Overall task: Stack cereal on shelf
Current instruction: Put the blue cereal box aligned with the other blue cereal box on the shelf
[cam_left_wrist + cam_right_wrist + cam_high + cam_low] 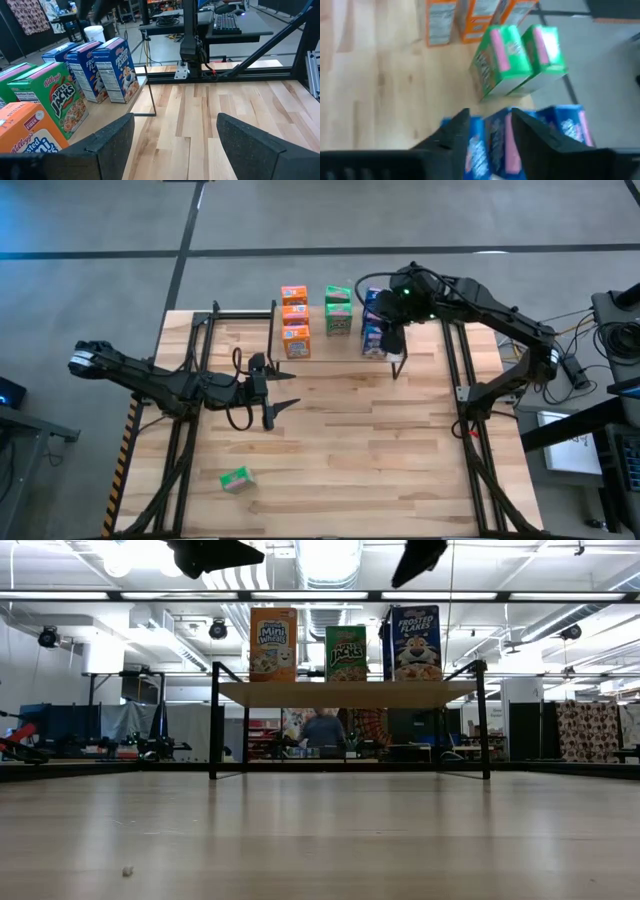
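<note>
Operator, your left hand [283,404] hovers mid-surface with its fingers partly open, holding nothing. Near the front left edge one green cereal box [236,479] lies flat, slightly askew, with bare surface [380,460] all round it. On the shelf [345,693] you have upright boxes in rows running front to back: orange boxes [295,320], green boxes [338,310], then blue boxes [374,323]. Your right hand [490,131] sits above the blue row, fingers narrowly astride one box top; grip cannot be confirmed.
</note>
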Robot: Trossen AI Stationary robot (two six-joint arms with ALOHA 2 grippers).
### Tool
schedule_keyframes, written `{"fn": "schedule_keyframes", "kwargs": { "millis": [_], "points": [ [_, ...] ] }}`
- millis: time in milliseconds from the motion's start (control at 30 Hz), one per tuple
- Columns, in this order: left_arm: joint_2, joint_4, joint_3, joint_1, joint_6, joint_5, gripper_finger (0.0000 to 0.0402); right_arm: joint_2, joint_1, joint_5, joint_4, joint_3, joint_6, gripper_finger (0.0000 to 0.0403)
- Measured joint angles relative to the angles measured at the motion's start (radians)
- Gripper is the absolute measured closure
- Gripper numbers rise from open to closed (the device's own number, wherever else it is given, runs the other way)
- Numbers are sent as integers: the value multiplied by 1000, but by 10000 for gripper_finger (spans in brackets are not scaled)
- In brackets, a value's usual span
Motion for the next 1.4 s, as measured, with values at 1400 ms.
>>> {"fn": "schedule_keyframes", "kwargs": {
  "millis": [1400],
  "points": [
    [0, -2, 0, 0, 8, 0, 135, 147, -85, 79, 37, -1, -107, 390]
  ]
}}
